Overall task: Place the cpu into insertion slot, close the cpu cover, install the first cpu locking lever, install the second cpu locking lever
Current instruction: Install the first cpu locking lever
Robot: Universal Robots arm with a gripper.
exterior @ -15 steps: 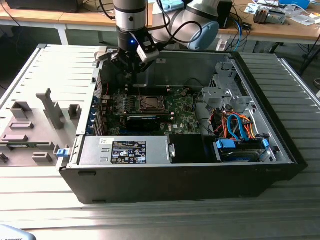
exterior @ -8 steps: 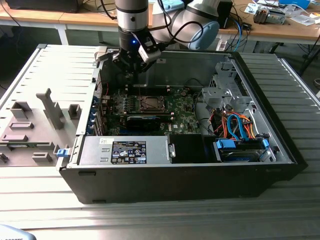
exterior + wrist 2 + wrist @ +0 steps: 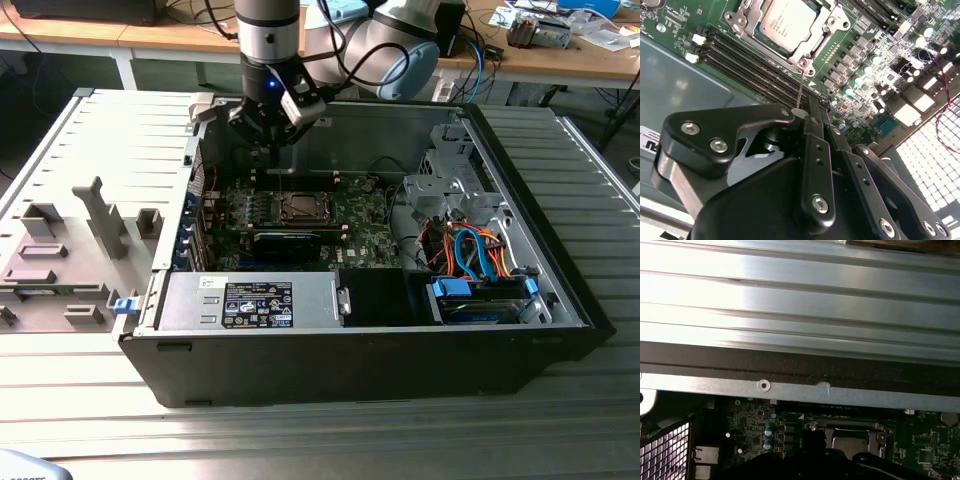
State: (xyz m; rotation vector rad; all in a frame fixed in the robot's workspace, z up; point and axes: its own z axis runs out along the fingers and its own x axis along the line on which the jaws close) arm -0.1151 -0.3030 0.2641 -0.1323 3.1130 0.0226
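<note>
In the exterior view, the gripper (image 3: 268,150) hangs inside the open computer case (image 3: 500,340), above the insertion slot (image 3: 299,208). In the second wrist view, its fingers (image 3: 812,125) are pressed together, pinching a thin locking lever (image 3: 800,90); the cpu (image 3: 787,22) sits socketed under the cpu cover (image 3: 827,27). In the first wrist view, the socket lies just beside the case wall (image 3: 840,392).

The small flat square cpu (image 3: 788,22) sits in the shiny-rimmed square insertion slot (image 3: 299,209), framed by the thin silvery metal cpu cover (image 3: 812,44), inside the open black computer case (image 3: 300,370). The black arm-mounted gripper (image 3: 268,140) hangs above the slot (toward the exterior view's left), with a silver power supply box (image 3: 250,302) nearer the camera.
</note>
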